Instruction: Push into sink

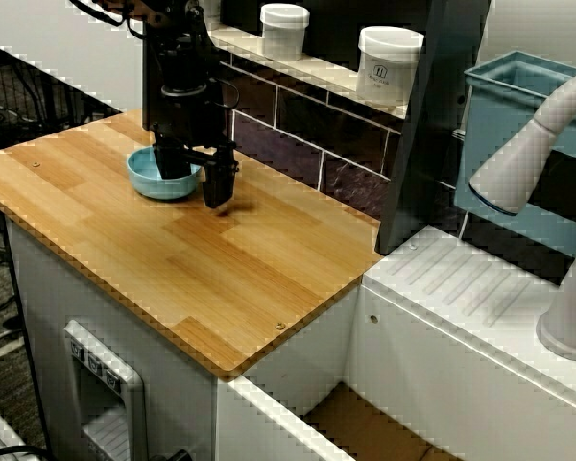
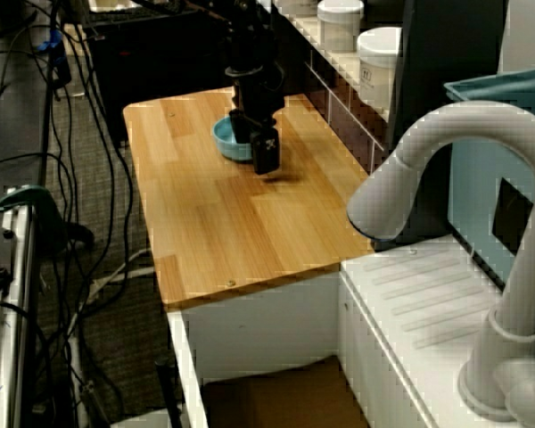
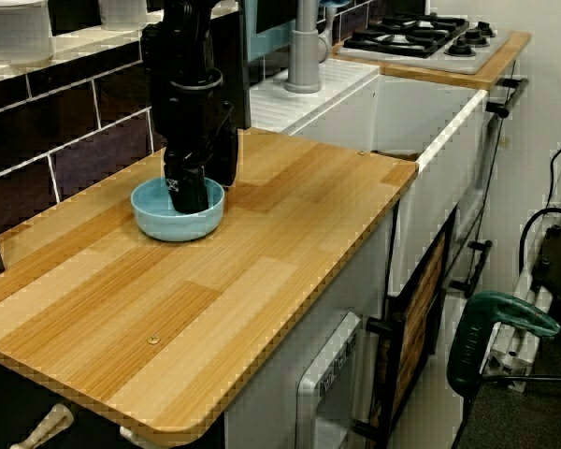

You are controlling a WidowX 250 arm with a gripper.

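View from the sink end: small blue ceramic bowl (image 3: 178, 213) sits on the light wooden countertop (image 3: 262, 281), well back from the deep white sink (image 3: 430, 122). Black gripper (image 3: 194, 192) straddles the bowl's rim, jaws apart, one finger inside. Sink lies beyond the counter's edge.

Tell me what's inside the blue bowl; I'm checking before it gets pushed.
One gripper finger dips inside the blue bowl; the other stands outside its rim. The floor beneath the finger is hidden.
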